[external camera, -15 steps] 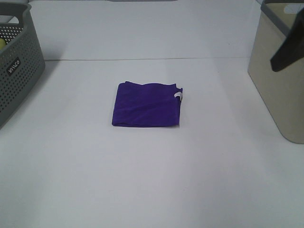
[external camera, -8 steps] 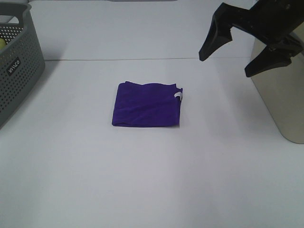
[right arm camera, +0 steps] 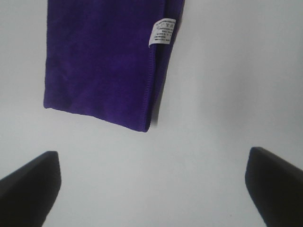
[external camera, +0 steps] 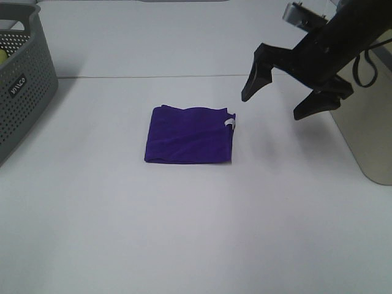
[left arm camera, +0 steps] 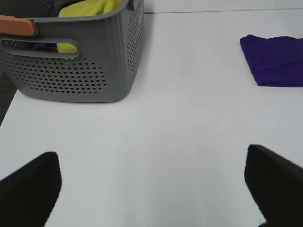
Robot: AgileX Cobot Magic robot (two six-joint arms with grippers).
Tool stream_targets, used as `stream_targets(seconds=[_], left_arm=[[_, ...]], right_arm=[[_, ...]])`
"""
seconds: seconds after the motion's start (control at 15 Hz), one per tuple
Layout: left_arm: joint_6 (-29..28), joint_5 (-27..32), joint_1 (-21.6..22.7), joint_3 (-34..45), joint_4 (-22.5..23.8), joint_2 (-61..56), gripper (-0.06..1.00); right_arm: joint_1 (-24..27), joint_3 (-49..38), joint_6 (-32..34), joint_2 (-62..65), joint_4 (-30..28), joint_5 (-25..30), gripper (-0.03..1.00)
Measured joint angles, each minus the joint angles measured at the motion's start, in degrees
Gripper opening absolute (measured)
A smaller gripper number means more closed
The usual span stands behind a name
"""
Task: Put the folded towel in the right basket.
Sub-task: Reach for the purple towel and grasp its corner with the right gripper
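A folded purple towel (external camera: 189, 135) with a small white label lies flat on the white table, near the middle. It also shows in the left wrist view (left arm camera: 275, 60) and the right wrist view (right arm camera: 104, 61). The right basket (external camera: 363, 116) is a beige bin at the right edge. My right gripper (external camera: 278, 103) is open and empty, in the air to the right of the towel and apart from it. My left gripper (left arm camera: 156, 184) is open and empty above bare table, near the grey basket; it is out of the exterior view.
A grey perforated basket (external camera: 21, 86) stands at the left edge and holds a yellow-green cloth (left arm camera: 87, 9). A cable hangs by the right arm near the beige bin.
My right arm has come in from the right edge and moved down and left toward the towel, with its jaws open. The towel has not moved.
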State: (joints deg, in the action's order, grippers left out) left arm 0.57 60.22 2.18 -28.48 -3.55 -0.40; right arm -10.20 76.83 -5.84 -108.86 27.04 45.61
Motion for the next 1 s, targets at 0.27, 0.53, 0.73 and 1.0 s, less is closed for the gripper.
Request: stream_targets(seconds=[0.27,0.53,0.73,1.0], left_arm=[[0.0,0.0,0.0,0.0,0.0,0.0,0.99],[0.0,0.0,0.0,0.0,0.0,0.0,0.99],[0.0,0.0,0.0,0.0,0.0,0.0,0.99],[0.0,0.0,0.0,0.0,0.0,0.0,0.99]], right_arm=[[-0.1,8.9,-1.6,-8.9,2.3,0.7,0.96],[-2.1,16.2,-2.2,-18.6,3.5,2.7,0.95],[-3.4,16.6,-2.2,-21.5,3.7,1.9,0.95],[-3.4,17.2,-2.2,-23.5,4.5,-1.2,0.95]])
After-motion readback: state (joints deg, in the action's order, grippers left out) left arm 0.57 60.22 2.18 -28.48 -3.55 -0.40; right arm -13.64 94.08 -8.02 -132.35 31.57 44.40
